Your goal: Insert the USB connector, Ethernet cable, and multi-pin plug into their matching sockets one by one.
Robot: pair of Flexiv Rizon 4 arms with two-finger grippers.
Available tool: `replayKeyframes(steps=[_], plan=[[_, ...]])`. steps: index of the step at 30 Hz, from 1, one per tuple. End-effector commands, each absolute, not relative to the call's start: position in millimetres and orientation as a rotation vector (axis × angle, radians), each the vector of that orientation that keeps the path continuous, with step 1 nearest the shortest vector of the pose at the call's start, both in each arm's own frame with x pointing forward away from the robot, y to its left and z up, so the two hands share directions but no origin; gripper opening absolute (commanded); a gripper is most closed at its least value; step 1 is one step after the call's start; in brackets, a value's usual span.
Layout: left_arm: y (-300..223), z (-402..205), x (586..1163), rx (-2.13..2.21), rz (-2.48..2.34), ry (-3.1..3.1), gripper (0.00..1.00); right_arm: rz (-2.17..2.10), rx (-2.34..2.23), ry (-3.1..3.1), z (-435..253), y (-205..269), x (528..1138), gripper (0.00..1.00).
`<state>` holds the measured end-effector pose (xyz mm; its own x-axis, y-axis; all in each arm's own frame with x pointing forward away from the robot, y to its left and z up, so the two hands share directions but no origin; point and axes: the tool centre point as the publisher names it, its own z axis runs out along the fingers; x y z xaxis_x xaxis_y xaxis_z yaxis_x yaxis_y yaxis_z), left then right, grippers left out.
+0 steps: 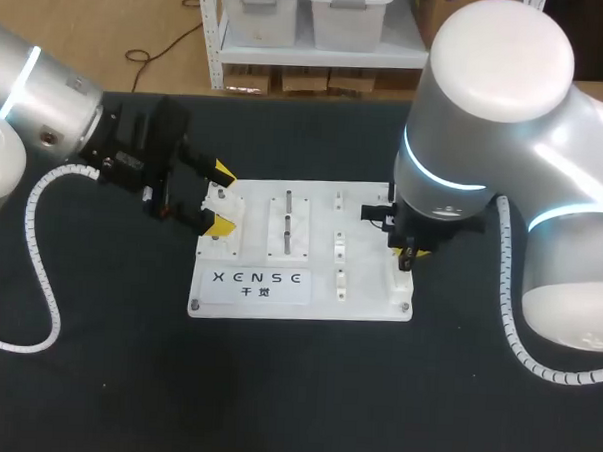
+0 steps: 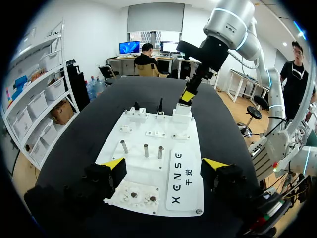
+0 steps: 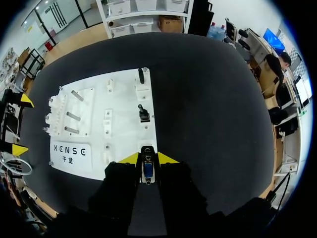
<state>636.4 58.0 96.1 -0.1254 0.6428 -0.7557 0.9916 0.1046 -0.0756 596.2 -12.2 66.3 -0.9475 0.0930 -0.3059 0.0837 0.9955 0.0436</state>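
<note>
At lower right of the white board (image 1: 368, 299), the right claw (image 1: 408, 256) clamps what appears to be the multi-pin plug (image 3: 147, 167) (blue insert); the left claw (image 1: 221, 195) stands wide at the board's left edge.

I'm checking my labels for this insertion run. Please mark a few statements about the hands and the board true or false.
1. The right hand grips a small blue-and-metal connector between its yellow tips. True.
2. The left hand carries a plug. False: it is open and empty, over one end of the white rectangular board.
3. Three metal pins stand upright on the board. True.
4. The board lies on bare wood. False: it lies on a black table.
</note>
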Motion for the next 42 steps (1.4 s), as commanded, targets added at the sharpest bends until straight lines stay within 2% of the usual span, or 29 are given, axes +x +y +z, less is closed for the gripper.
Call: replayKeyframes(steps=[1,42], plan=[[58,95,638,1.595,-0.816,1.83,1.0,0.043,0.132,2.816,64,-12,596,0.0],[58,95,638,1.595,-0.816,1.83,1.0,-0.029,0.149,2.983,-5,-9,597,0.0]])
